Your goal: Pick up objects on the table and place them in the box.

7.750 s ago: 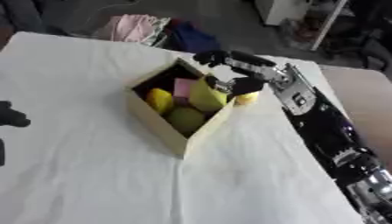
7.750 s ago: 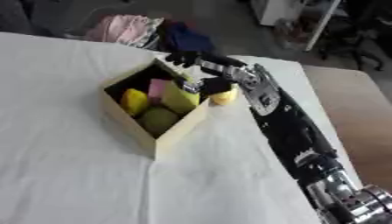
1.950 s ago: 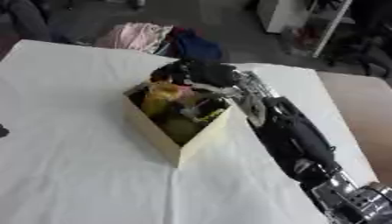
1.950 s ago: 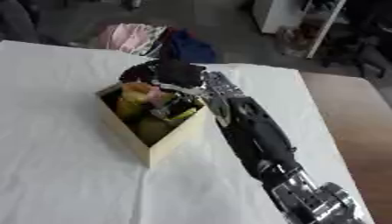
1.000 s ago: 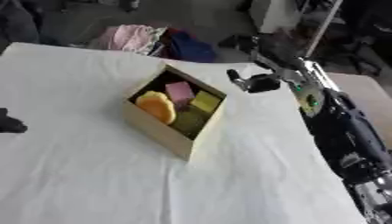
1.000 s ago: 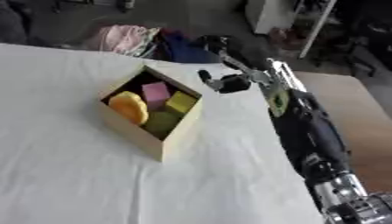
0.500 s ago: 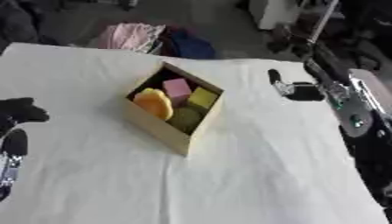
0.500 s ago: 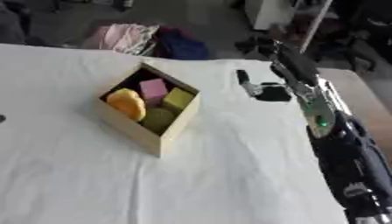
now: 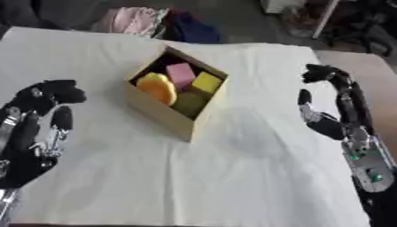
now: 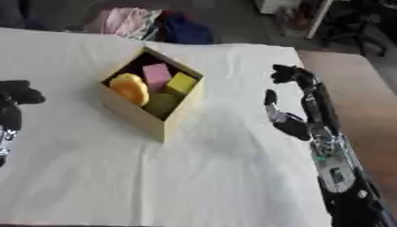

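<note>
A tan cardboard box [image 9: 159, 109] stands on the white cloth. Inside it lie an orange piece [image 9: 157, 88], a pink block [image 9: 181, 72], a yellow block [image 9: 206, 82] and a green piece [image 9: 189, 101]. My right hand [image 9: 331, 125] is at the right side of the cloth, well away from the box, open with fingers up and nothing in it. My left hand [image 9: 33, 133] shows at the lower left, open and empty, fingers pointing right.
The white cloth [image 9: 232, 177] covers the table; bare tan tabletop [image 10: 349, 84] shows at the right. Beyond the far edge lie pink cloth [image 9: 128, 20] and dark blue cloth [image 9: 194, 31] on the floor, with chair legs at the top right.
My right hand has drawn back from the box to the right side and risen slightly. My left hand has come further into view at the lower left. The orange piece now lies in the box.
</note>
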